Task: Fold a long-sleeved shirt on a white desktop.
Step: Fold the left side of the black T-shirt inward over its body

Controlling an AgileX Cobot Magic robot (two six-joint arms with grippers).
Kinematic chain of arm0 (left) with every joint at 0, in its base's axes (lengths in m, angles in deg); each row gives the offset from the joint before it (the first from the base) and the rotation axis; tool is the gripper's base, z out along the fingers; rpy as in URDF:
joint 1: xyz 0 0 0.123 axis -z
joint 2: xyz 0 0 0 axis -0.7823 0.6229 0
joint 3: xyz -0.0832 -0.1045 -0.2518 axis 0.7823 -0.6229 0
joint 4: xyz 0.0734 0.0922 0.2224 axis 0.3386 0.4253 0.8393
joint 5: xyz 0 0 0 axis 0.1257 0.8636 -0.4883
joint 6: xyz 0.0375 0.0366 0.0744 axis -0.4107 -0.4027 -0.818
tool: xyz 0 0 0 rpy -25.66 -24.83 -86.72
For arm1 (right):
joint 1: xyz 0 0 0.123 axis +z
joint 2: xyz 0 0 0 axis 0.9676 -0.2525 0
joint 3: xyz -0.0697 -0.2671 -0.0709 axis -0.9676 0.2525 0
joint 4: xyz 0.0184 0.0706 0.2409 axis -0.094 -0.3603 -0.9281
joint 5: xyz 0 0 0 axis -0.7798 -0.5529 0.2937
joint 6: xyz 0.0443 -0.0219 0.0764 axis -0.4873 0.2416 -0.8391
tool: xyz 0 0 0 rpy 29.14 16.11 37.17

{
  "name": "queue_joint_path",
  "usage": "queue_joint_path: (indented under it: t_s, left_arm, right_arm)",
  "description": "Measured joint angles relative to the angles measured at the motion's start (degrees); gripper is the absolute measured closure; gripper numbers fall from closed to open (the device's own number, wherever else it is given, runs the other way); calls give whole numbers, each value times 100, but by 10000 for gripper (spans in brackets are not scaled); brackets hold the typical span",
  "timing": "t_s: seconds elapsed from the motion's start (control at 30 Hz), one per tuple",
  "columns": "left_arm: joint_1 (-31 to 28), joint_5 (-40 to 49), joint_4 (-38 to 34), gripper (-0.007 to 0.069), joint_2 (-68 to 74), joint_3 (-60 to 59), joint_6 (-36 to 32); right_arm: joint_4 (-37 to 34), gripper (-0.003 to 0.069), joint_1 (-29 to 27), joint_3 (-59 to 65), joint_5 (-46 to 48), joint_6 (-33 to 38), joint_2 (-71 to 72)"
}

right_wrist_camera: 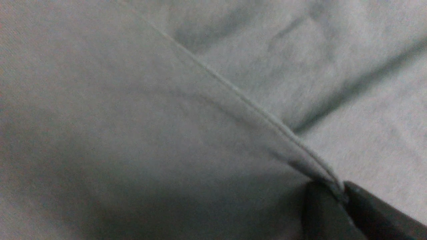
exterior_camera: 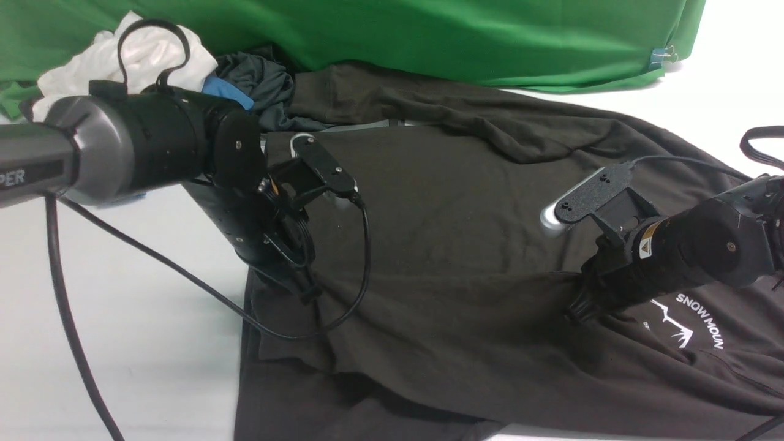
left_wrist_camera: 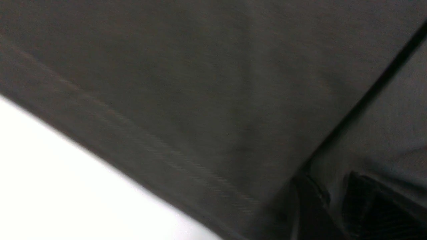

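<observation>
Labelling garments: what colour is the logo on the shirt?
White logo on the charcoal-black shirt; it shows best in the front view.

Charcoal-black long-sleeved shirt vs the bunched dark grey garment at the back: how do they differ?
The charcoal-black long-sleeved shirt lies spread over the white desktop; the dark grey garment is bunched by the green cloth backdrop. The shirt looks far larger than the garment. The shirt carries a white mountain logo; none shows on the garment. The left gripper and right gripper are down on the shirt, neither on the garment. Shared: dark, soft cloth.
</observation>
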State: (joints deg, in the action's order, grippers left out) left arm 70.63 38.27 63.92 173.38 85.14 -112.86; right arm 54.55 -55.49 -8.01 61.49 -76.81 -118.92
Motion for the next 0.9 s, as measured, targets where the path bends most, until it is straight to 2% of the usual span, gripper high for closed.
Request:
queue_joint_path:
  t_s: [0.17,0.23,0.3,0.33,0.4,0.43,0.5,0.53,0.6,0.67,0.73,0.77,0.9]
  left_arm:
    - [0,-24,378,269,-6,11,263]
    - [0,-24,539,197,-76,11,617]
    - [0,-24,610,179,-155,11,794]
    - [0,-15,659,165,-310,11,961]
    - [-6,95,677,187,-593,12,1179]
    - [-6,173,629,222,-748,12,1189]
    - [-12,395,390,308,-985,-9,1121]
    - [-12,568,115,401,-1160,-92,989]
    - [-12,851,-413,505,-1284,-253,710]
    - [-12,966,-886,578,-1316,-548,255]
    - [-12,916,-1142,589,-1316,-805,-310]
    - [-12,791,-1227,580,-1310,-977,-822]
    - [-12,157,-1191,469,-1305,-1398,-2372]
  right_arm:
    - [35,480,0,0,-98,-30,1]
    - [78,398,0,0,-102,-142,14]
    - [135,365,0,0,-88,-201,42]
    - [218,325,0,0,-58,-303,117]
    - [324,283,-6,0,51,-467,310]
    - [350,275,-6,0,95,-552,435]
    - [367,268,-6,0,275,-810,700]
    - [367,267,26,0,510,-1032,884]
    - [367,266,115,6,830,-1224,1123]
    - [367,265,314,53,1265,-1345,1377]
    - [367,265,552,124,1520,-1339,1544]
    - [367,265,747,179,1694,-1311,1642]
    - [350,265,1302,234,1819,-1226,1805]
